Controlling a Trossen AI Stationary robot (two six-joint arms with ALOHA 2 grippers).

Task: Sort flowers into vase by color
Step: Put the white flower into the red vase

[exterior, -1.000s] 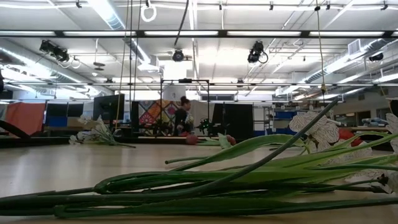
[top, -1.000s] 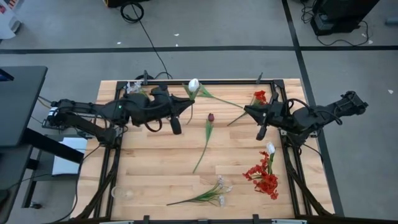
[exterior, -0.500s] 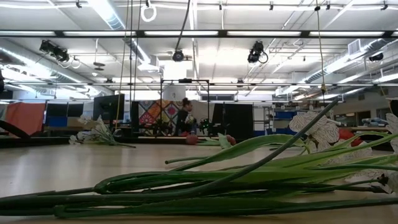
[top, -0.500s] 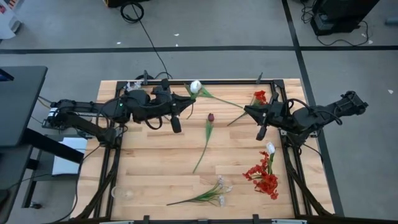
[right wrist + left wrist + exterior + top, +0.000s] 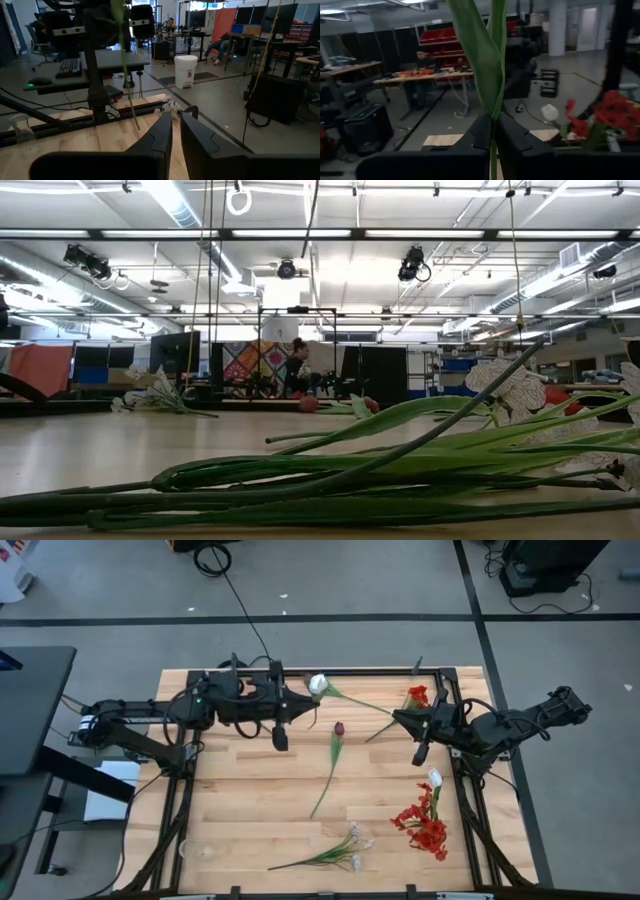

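Left gripper at the far side of the table, left of centre, fingers clamped on the green stem of the white tulip; bloom just beyond the fingertips near the far table edge, stem hanging down below the fingers. In the left wrist view a broad green leaf rising straight up from between the pinched fingers.

Right gripper near the far-right part of the table, fingers nearly together, holding nothing, the red flower lying at the far-right corner; in the right wrist view the white tulip's stem hanging down beyond the fingertips.

Dark maroon tulip bud flat on the table between the two grippers, stem running toward the near edge. Red clustered blooms with another white tulip bud by the right edge, nearer side. White blossom spray near the front edge, centre-right. More white blossoms at the far-left corner behind the left arm.

Low view: green stems filling the foreground, a person far off in the room
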